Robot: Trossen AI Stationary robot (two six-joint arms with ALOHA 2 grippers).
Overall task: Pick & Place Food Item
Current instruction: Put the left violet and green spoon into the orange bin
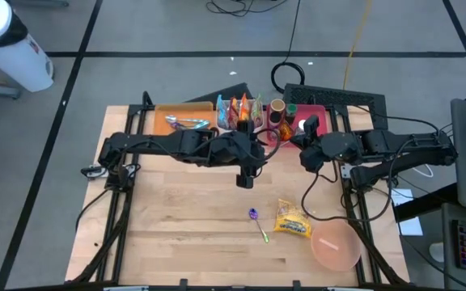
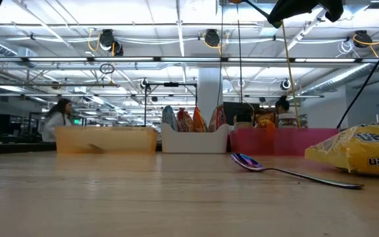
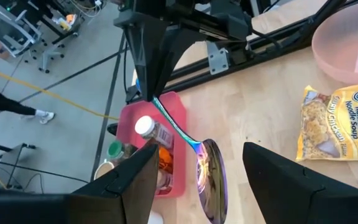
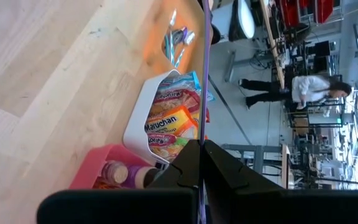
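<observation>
Noodles: yellow ramen packet [image 1: 293, 219] lies flat on the wooden table [image 1: 176, 210], toward the front right, well apart from both grippers; its label shows in the left wrist view [image 3: 337, 127] and its edge in the low view [image 2: 364, 150].
Left gripper: left gripper [image 1: 245, 177] hangs over the table's middle, behind and to the left of the packet, not touching it; its fingers [image 3: 277, 174] stand apart with nothing between them.
Right gripper: right gripper [image 1: 307, 158] sits near the back right, just in front of the pink bin [image 1: 296, 123], fingers pressed together [image 4: 201, 163]; what looks like a thin spoon handle [image 4: 205, 74] runs up from between the tips, and the same iridescent spoon [image 3: 204, 171] shows in the left wrist view.
Spoon: another purple-bowled spoon [image 1: 258, 224] lies on the table just left of the packet, apart from it; in the low view [image 2: 268, 167] it rests flat in front of the bins.
Bowl: pink bowl [image 1: 336, 246] stands near the front right corner, just beside the packet.
Bins: orange bin [image 1: 180, 119] with cutlery at back left, white bin [image 1: 237, 113] of noodle packets in the middle, pink bin with bottles at right.
Room: a person [image 2: 57, 119] is on their feet far behind the table.
</observation>
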